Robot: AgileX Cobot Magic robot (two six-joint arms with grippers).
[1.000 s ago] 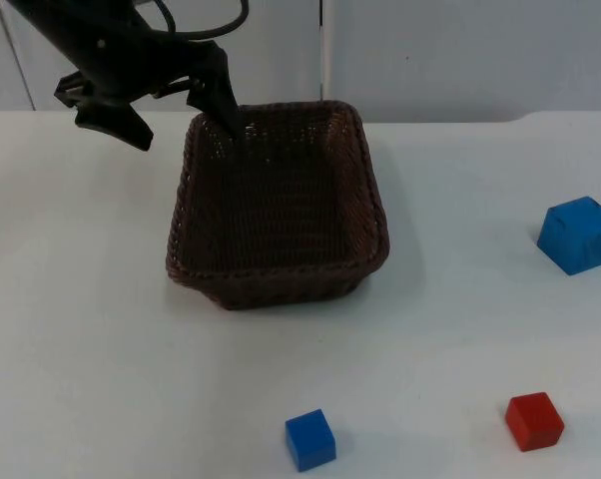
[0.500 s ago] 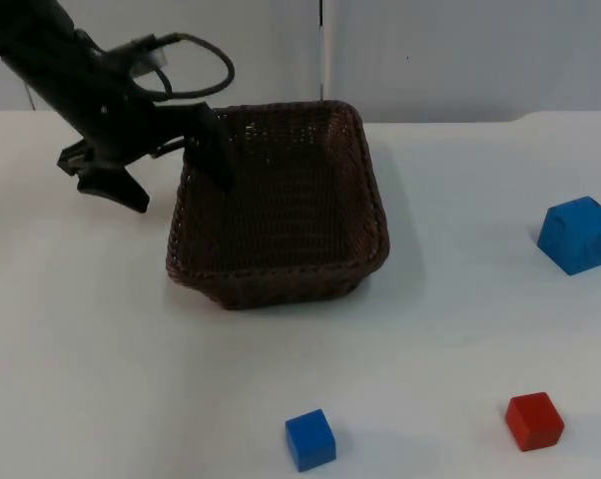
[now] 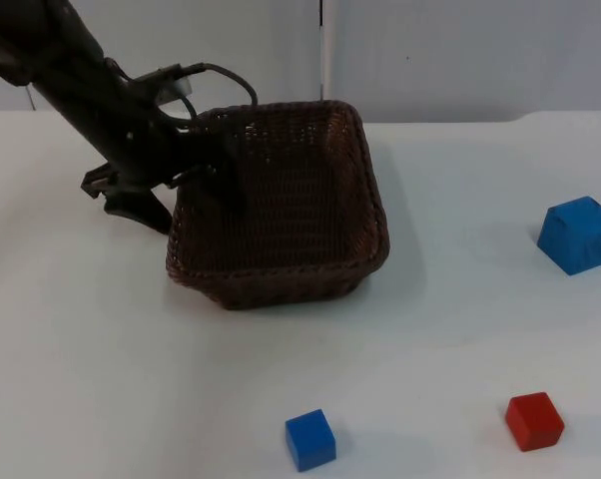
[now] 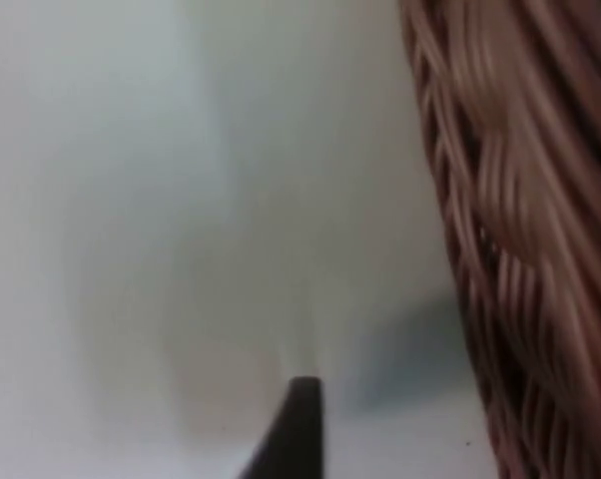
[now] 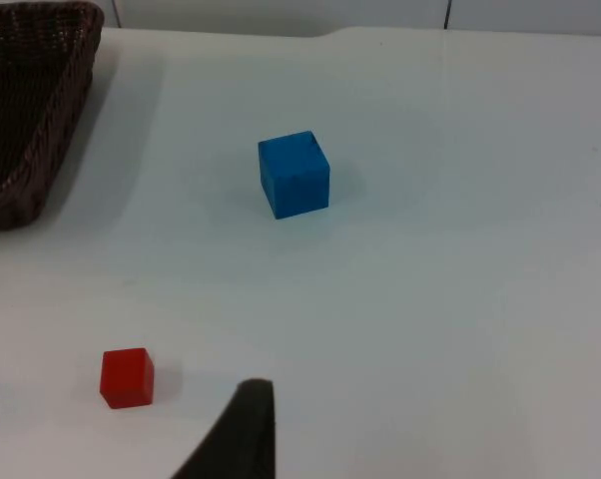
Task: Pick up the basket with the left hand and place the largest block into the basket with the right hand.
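The left gripper (image 3: 186,198) straddles the left wall of the dark brown woven wicker basket (image 3: 281,200), jaws spread, one finger inside and one outside, not yet closed on it. The large blue cube (image 3: 578,234) sits far to its right on the white table (image 3: 460,329), beyond the basket. The right arm waits; whether its gripper (image 5: 243,429) is spread or closed cannot be told, with the large blue cube ahead of it and a small red cube (image 5: 127,377) near its fingertip.
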